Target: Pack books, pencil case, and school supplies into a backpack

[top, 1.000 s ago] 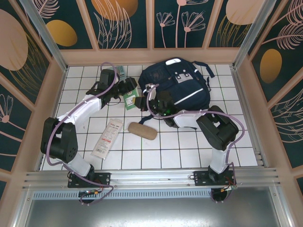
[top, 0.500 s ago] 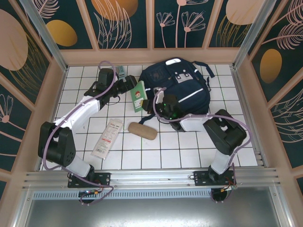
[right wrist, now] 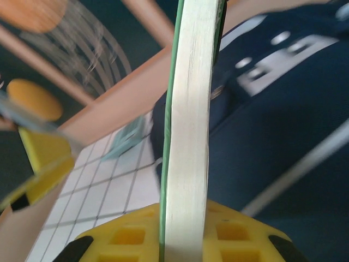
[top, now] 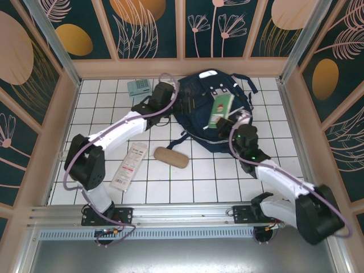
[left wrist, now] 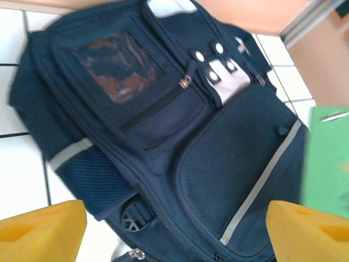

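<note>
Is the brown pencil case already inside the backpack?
No, the pencil case lies on the tiled table, outside the backpack.

Robot lab test cell, not a home or office. Boxed-in white square-grid table (top: pixel 170 187), wooden-framed wall panels with dark teal floral print (top: pixel 148 28) on three sides. Silver aluminium extrusion rail (top: pixel 182 213) along the near edge carries two white-and-black robot arms with lilac cabling: left arm (top: pixel 114 133), right arm (top: pixel 276 179).

The backpack (left wrist: pixel 163 125) is coloured navy, crossed by white stripes. The small book (top: pixel 220 108) is covered in green, its pages cream between the yellow fingers (right wrist: pixel 131 234). The pencil case (top: pixel 170 157) is tan; the counter (top: pixel 216 176) is tiled white.
</note>
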Action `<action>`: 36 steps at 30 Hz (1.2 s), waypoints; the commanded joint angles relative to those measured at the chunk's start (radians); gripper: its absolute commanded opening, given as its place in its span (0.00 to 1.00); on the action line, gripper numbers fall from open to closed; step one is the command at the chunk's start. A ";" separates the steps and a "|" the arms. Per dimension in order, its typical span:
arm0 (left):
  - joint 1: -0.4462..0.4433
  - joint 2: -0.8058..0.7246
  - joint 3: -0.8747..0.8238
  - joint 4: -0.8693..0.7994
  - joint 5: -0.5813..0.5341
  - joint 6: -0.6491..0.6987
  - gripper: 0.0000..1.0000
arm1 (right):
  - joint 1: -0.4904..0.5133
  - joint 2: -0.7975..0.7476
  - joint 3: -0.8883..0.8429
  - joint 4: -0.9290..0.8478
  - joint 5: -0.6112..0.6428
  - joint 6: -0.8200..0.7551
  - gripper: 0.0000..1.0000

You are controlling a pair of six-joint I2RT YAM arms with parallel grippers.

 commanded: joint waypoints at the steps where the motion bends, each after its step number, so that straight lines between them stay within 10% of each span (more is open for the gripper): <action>1: -0.064 0.082 0.068 -0.041 -0.036 0.103 0.83 | -0.072 -0.139 -0.047 -0.136 0.098 -0.002 0.00; 16: -0.301 0.357 0.269 -0.105 -0.001 0.346 0.51 | -0.348 -0.374 -0.091 -0.377 0.028 0.038 0.00; 36: -0.341 0.437 0.310 -0.105 0.044 0.401 0.70 | -0.416 -0.388 -0.106 -0.371 -0.052 0.047 0.00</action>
